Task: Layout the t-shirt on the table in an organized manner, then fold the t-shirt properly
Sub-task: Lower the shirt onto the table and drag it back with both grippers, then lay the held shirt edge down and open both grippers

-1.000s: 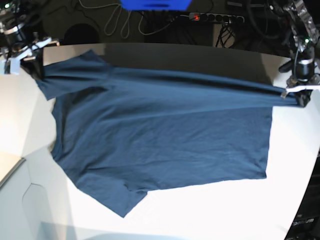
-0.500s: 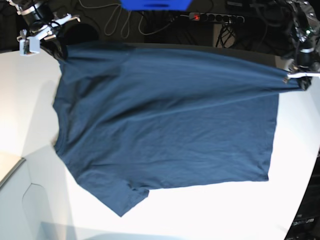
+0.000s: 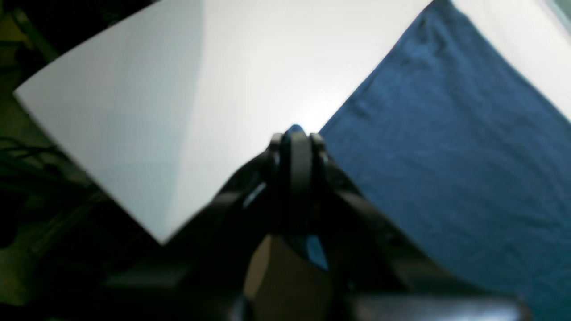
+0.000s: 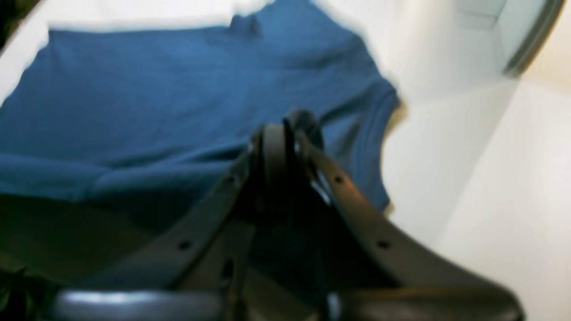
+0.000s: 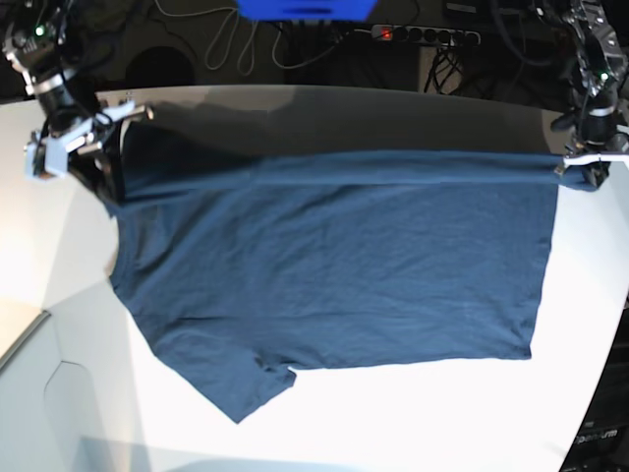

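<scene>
The dark navy t-shirt (image 5: 334,265) lies spread across the white table (image 5: 413,413), with one sleeve pointing to the near left. Its far edge is stretched in a straight, taut line between both grippers. My left gripper (image 5: 587,169) at the right of the base view is shut on the shirt's far right corner; its wrist view shows the shut gripper (image 3: 296,133) beside blue cloth (image 3: 446,156) over the table (image 3: 178,89). My right gripper (image 5: 98,157) at the far left is shut on the shirt's shoulder edge; the right wrist view shows the shut gripper (image 4: 285,129) above the t-shirt (image 4: 156,89).
Behind the table's curved far edge lie a power strip (image 5: 423,35), loose cables (image 5: 231,44) and a blue object (image 5: 305,8) on a dark floor. A grey-rimmed panel (image 5: 20,339) sits at the left edge. The table's right edge runs close to my left gripper.
My right gripper swung up toward the back, then came up and forward with the shirt's shoulder edge. The shirt's far edge now runs straighter and tauter. My left gripper moved down and sideways a little.
</scene>
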